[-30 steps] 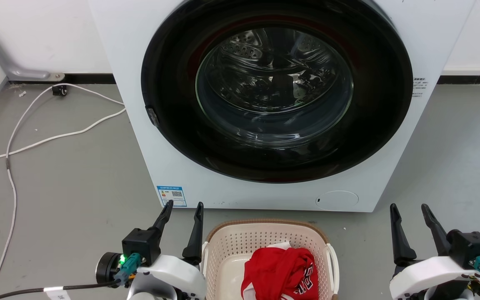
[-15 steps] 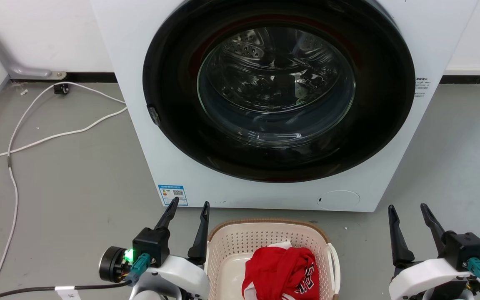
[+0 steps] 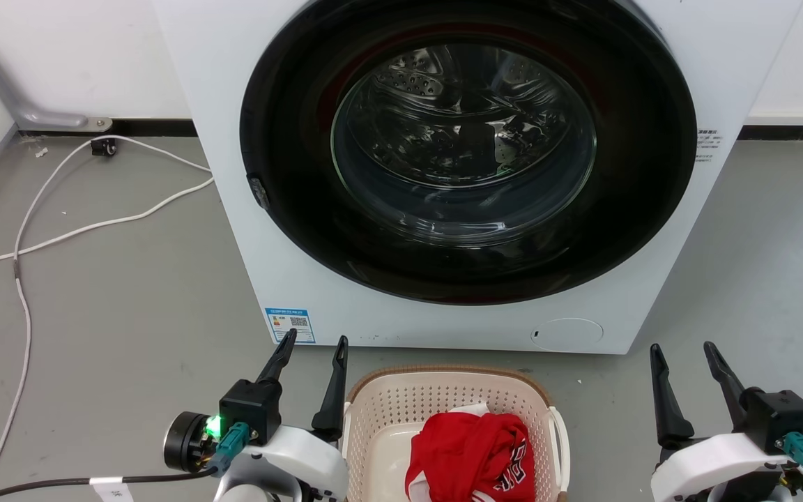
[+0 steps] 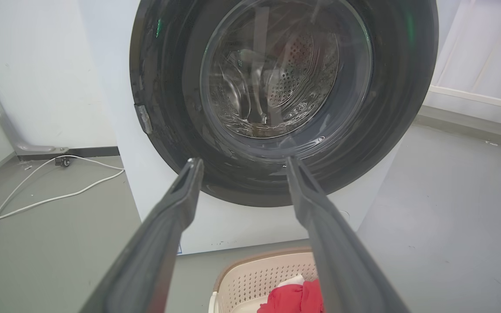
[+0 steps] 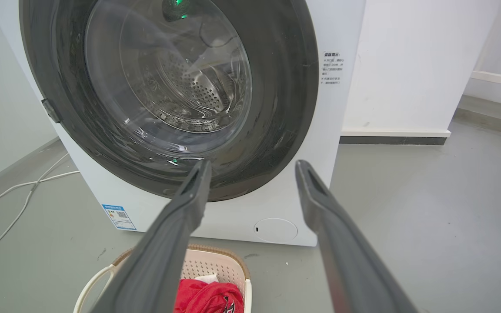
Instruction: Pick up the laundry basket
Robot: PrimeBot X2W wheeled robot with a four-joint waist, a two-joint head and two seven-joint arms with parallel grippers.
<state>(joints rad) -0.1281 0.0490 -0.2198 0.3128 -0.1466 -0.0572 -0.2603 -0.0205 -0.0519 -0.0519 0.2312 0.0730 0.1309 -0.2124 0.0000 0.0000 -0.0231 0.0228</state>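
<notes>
Laundry basket [image 3: 401, 408]: on the floor before the washer [image 3: 652, 279], red garment [image 3: 471, 453] inside.
Left hand [image 3: 315, 339]: released, empty, near the basket's left handle [image 3: 343, 427].
Right hand [image 3: 682, 348]: released, empty, well apart.
Bring your right hand in, take both handles, and lift level.

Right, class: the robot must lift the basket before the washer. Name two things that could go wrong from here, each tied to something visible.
1. The left gripper and right gripper are open beside the laundry basket, the right one farther off; an uneven grip might tilt it and spill the red garment.
2. The basket stands close to the washer; a forward swing could hit it.
</notes>
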